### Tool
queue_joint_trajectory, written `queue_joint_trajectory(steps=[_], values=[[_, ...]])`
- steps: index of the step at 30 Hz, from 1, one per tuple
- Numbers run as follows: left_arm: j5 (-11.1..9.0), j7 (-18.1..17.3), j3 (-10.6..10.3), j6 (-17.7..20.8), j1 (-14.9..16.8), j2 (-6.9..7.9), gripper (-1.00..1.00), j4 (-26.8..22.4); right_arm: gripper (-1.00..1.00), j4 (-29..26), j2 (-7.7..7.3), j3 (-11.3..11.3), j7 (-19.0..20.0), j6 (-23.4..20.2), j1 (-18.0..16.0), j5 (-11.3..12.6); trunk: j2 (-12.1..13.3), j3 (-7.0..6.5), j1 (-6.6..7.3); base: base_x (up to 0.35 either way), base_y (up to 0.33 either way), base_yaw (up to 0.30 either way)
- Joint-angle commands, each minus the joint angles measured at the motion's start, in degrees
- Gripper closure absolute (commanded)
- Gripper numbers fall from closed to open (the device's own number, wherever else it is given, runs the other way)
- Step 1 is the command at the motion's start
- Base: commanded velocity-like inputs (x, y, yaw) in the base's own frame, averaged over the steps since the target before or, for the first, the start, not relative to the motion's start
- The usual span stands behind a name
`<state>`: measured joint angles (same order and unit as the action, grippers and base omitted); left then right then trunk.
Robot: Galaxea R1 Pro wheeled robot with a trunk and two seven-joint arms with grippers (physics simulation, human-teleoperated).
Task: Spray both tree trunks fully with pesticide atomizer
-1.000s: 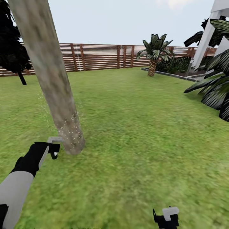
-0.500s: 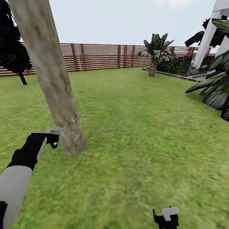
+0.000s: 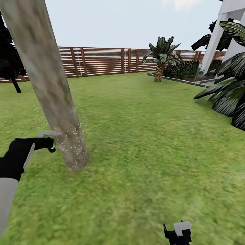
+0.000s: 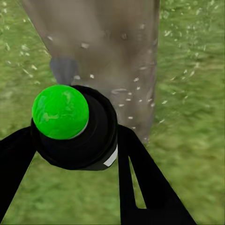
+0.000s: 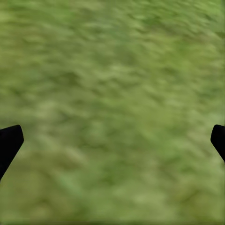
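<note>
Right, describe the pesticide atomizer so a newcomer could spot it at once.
Start at the thick grey-brown tree trunk rising from the grass on the left. Beside its lower part, the left gripper is shut on the pesticide atomizer. It is a small dark round-bodied sprayer with a bright green cap, amid pale spray specks.

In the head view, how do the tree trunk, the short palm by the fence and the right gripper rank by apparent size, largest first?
1. Tree trunk, by far the largest; it is also close to the camera.
2. Short palm, far away, so its true size is unsure.
3. Right gripper, partly cut by the picture's edge, slightly smaller than the palm.
</note>
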<state>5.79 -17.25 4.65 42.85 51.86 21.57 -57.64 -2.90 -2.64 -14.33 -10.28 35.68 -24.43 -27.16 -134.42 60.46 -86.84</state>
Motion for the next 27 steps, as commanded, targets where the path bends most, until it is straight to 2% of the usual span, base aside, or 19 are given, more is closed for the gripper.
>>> queue_joint_trajectory(steps=[1, 7, 12, 15, 16, 19, 20, 22, 26, 27], values=[[-0.3, -0.2, 0.0, 0.0, 0.0, 0.33, 1.00, 0.0, -1.00, 0.0, 0.00, 0.0, 0.0, 0.0, 0.0, 0.0, 0.0, 0.00, 0.00, 0.000, 0.000, 0.000], [-0.4, -0.6, -0.7, 0.0, -0.2, 0.52, 1.00, 0.0, -1.00, 0.0, 0.00, 0.0, 0.0, 0.0, 0.0, 0.0, 0.0, 0.00, 0.00, 0.026, 0.022, 0.000], [-0.5, -0.8, -0.7, -0.5, -0.3, 0.55, 1.00, 0.9, -1.00, 0.0, 0.00, 0.0, 0.0, 0.0, 0.0, 0.0, 0.0, 0.00, 0.00, 0.067, 0.246, 0.000], [-0.5, -0.8, -0.5, -0.9, -2.6, 0.41, 1.00, 1.8, -1.00, 0.0, 0.00, 0.0, 0.0, 0.0, 0.0, 0.0, 0.0, 0.00, 0.00, 0.037, 0.302, 0.000], [-0.6, -0.8, -0.5, -0.9, -3.2, 0.25, 1.00, 2.4, -1.00, 0.0, 0.00, 0.0, 0.0, 0.0, 0.0, 0.0, 0.0, 0.00, 0.00, 0.157, 0.304, 0.000], [-0.6, -0.9, -0.5, -1.2, -5.0, -1.79, 1.00, 5.0, -1.00, 0.0, 0.00, 0.0, 0.0, 0.0, 0.0, 0.0, 0.0, 0.00, 0.00, 0.198, 0.265, 0.000], [-0.5, -0.9, -0.5, -2.3, -6.1, -2.46, 1.00, 5.4, -1.00, 0.0, 0.00, 0.0, 0.0, 0.0, 0.0, 0.0, 0.0, 0.00, 0.00, 0.103, 0.106, 0.000], [-0.6, -0.9, -0.4, -5.9, -7.6, -2.83, 1.00, 6.2, -1.00, 0.0, 0.00, 0.0, 0.0, 0.0, 0.0, 0.0, 0.0, 0.00, 0.00, 0.035, 0.036, 0.000], [-0.5, -0.9, -0.3, -10.3, -8.1, -2.70, 1.00, 11.8, -1.00, 0.0, 0.02, 0.0, 0.0, 0.0, 0.0, 0.0, 0.0, 0.00, 0.00, 0.003, 0.004, 0.000], [-0.5, -0.8, -0.3, -13.1, -8.1, -2.68, 1.00, 13.5, -1.00, 0.0, 0.02, 0.0, 0.0, 0.0, 0.0, 0.0, 0.0, 0.00, 0.00, 0.000, 0.000, 0.000]])
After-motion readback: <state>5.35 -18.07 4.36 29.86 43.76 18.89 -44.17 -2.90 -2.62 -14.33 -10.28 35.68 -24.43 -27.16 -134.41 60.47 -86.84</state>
